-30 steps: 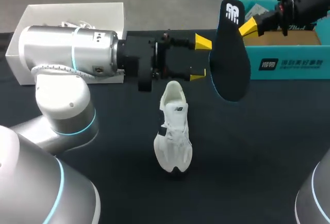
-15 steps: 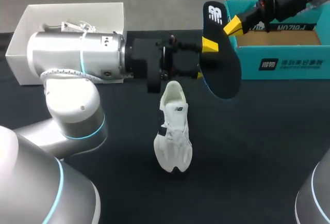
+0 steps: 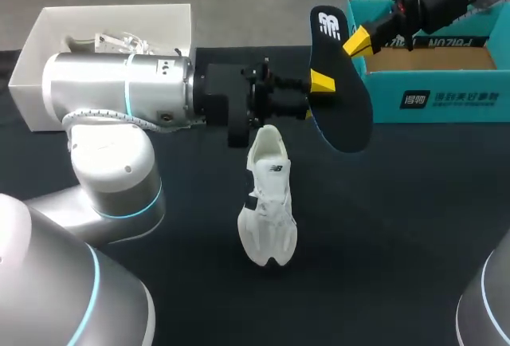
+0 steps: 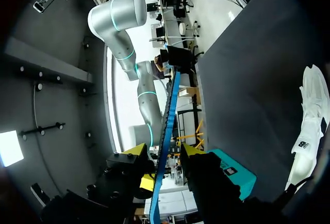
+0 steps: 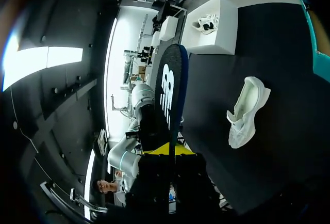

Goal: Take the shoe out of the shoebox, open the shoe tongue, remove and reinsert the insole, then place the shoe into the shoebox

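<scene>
A black insole (image 3: 343, 99) with a white logo hangs upright above the table. My right gripper (image 3: 357, 41) is shut on its upper end, also seen from the right wrist (image 5: 170, 150). My left gripper (image 3: 317, 97) reaches in from the left at the insole's middle. In the left wrist view the insole (image 4: 166, 126) stands edge-on between the left gripper's (image 4: 162, 150) yellow tips, with a narrow gap on each side, so it is open. The white shoe (image 3: 267, 198) lies on the black table below my left gripper, toe toward the front.
The teal shoebox (image 3: 446, 99) stands open at the back right, just behind the insole. A white box (image 3: 48, 35) at the back left holds another white shoe (image 3: 111, 41). My left arm's thick silver body (image 3: 119, 91) spans the left side.
The right arm has carried the insole leftward, between the left gripper's fingers. The left fingers have narrowed from wide open to close around the insole. The shoe has not moved.
</scene>
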Controlling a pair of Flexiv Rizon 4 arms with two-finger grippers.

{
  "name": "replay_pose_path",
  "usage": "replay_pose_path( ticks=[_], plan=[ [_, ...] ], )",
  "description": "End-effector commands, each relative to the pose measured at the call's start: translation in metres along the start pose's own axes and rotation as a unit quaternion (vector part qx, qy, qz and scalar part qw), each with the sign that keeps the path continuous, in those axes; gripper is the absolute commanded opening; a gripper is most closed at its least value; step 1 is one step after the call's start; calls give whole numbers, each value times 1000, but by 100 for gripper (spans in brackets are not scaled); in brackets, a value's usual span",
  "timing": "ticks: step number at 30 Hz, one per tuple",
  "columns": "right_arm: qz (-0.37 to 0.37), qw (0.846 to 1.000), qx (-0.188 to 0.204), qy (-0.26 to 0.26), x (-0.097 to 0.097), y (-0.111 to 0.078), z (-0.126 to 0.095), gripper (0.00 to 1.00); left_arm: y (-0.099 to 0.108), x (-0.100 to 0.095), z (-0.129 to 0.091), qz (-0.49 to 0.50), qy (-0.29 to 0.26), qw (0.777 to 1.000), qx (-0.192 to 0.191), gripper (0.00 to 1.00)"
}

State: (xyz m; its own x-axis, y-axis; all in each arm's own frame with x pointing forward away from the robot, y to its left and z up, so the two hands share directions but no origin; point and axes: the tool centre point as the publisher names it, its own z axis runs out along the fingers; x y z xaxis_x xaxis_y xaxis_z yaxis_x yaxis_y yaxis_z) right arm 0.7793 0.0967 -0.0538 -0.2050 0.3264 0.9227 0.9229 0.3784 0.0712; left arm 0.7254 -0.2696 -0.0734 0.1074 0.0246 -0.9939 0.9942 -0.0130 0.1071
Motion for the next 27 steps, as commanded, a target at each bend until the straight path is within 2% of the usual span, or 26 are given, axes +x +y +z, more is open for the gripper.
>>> replay_pose_path(
  ticks=[1,3,4,7,8,9,10,15,19,27],
  plan=[
    [1,1000,1,0,-1,1,-1,0,-2,3,4,-4,-1,1000,-2,23],
    [1,1000,-1,1,-1,1,-1,0,-2,4,6,-8,-1,1000,-3,10],
    [1,1000,-1,2,-1,0,0,0,-2,4,7,-9,-2,1000,-3,0],
    [-4,1000,-8,6,-2,-1,2,0,-1,4,9,-11,-5,1000,-5,0],
    [-8,1000,-15,3,-2,-1,2,4,0,4,9,-12,-5,1000,-6,0],
    [-10,1000,-18,2,-1,-1,2,46,0,5,8,-12,-5,1000,-7,0],
    [-11,1000,-22,2,0,-1,2,99,1,5,8,-12,-5,1000,-9,0],
    [-20,998,-54,0,2,-4,-1,100,4,4,1,-19,-8,1000,-11,0],
    [-24,995,-100,11,1,-9,-3,100,6,3,-3,-22,-12,1000,-13,0],
    [-24,986,-163,25,-2,-23,-2,100,9,2,-10,-29,-17,999,-12,0]
  ],
)
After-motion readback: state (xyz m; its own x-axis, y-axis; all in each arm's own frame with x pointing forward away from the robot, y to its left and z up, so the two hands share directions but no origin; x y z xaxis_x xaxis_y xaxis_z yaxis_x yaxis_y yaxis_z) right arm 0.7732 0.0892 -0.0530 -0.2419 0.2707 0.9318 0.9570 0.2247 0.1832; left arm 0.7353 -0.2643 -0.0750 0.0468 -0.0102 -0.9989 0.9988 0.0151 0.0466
